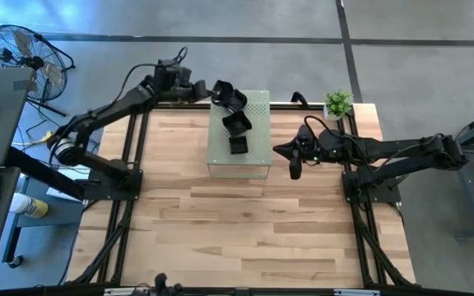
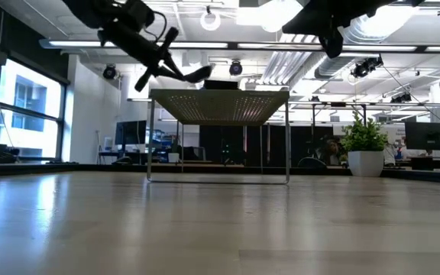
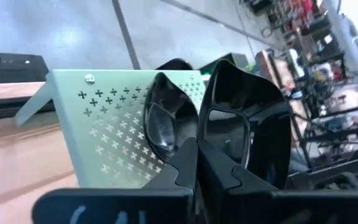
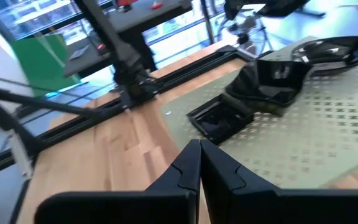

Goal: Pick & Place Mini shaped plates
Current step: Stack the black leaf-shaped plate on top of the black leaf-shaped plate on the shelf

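A pale green perforated box [image 1: 255, 158] stands at the table's far middle, and small glossy black dishes lie on its top. In the right wrist view these are a square dish [image 4: 219, 118], a wavy-edged dish [image 4: 269, 81] and a rounder one [image 4: 328, 50]. My left gripper [image 1: 208, 89] reaches over the box's far left corner and is shut on a black dish [image 2: 198, 74]. That dish hangs just above the box top [image 2: 220, 105]. My right gripper [image 1: 295, 167] is shut and holds nothing. It hovers above the table, right of the box. My left gripper pinches a black dish by its rim [image 2: 182, 72], slanting down from the table's far left. The dish juts out past the fingertips, lifted clear above the box. In the left wrist view a round dish [image 3: 166, 121] and a wavy-edged dish [image 3: 247, 118] stand before the fingers; which is held, I cannot tell.
A small potted plant [image 1: 337, 103] stands at the table's far right corner. Black frame rails [image 1: 130, 214] run along both sides of the table. Bare wood [image 1: 237, 238] spreads on the near side of the box. A floor fan [image 1: 23, 49] stands off the table's left.
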`<move>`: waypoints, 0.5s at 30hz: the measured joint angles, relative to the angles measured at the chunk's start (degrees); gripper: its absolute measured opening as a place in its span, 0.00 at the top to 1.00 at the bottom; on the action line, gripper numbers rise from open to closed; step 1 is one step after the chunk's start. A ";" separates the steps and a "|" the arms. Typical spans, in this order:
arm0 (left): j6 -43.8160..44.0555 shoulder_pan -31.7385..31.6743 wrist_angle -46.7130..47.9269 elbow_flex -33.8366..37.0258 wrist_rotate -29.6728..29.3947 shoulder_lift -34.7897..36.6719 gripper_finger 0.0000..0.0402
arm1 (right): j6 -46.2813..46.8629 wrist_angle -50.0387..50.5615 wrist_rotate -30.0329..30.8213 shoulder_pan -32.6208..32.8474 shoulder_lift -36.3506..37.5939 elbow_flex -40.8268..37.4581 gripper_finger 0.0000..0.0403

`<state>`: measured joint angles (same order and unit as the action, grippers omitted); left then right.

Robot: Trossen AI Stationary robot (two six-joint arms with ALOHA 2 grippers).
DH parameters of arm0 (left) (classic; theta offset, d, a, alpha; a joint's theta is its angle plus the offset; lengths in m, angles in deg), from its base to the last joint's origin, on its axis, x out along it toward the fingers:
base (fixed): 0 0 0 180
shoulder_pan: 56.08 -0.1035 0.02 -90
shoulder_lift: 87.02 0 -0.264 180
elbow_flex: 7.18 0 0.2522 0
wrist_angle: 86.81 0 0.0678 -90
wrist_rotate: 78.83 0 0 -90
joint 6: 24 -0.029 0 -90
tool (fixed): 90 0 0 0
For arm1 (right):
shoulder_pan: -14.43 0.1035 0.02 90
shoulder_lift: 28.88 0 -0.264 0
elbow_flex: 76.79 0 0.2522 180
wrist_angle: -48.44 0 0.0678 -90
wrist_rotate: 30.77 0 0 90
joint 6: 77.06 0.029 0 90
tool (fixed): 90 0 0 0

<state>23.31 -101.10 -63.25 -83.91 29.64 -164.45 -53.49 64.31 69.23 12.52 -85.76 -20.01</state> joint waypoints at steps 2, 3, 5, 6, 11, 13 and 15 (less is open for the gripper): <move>-1.76 -0.49 1.36 -1.96 0.95 -2.06 1.00 | 0.00 -0.01 1.53 0.00 0.00 0.00 1.00; -2.64 -0.41 1.61 -3.06 1.06 -3.09 1.00 | 0.00 -0.01 2.01 0.00 0.00 0.00 1.00; -4.75 -0.35 2.74 -6.07 1.21 -5.33 1.00 | 0.00 -0.01 3.22 0.00 0.00 0.00 1.00; -6.01 -0.34 3.74 -7.63 1.35 -6.47 1.00 | 0.00 -0.02 3.62 0.00 0.00 0.00 1.00; -12.69 -0.41 13.03 -15.96 0.70 -13.17 1.00 | 0.00 -0.02 4.00 0.00 0.00 0.00 1.00; -14.63 -0.41 15.88 -18.50 0.64 -15.22 1.00 | 0.00 0.00 4.00 0.00 0.00 0.00 1.00; -15.43 -0.34 16.35 -20.09 0.65 -16.97 1.00 | 0.00 0.00 4.00 0.00 0.00 0.00 1.00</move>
<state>7.89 -101.44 -46.90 -104.01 30.29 -181.42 -53.49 64.31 73.23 12.52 -85.76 -20.01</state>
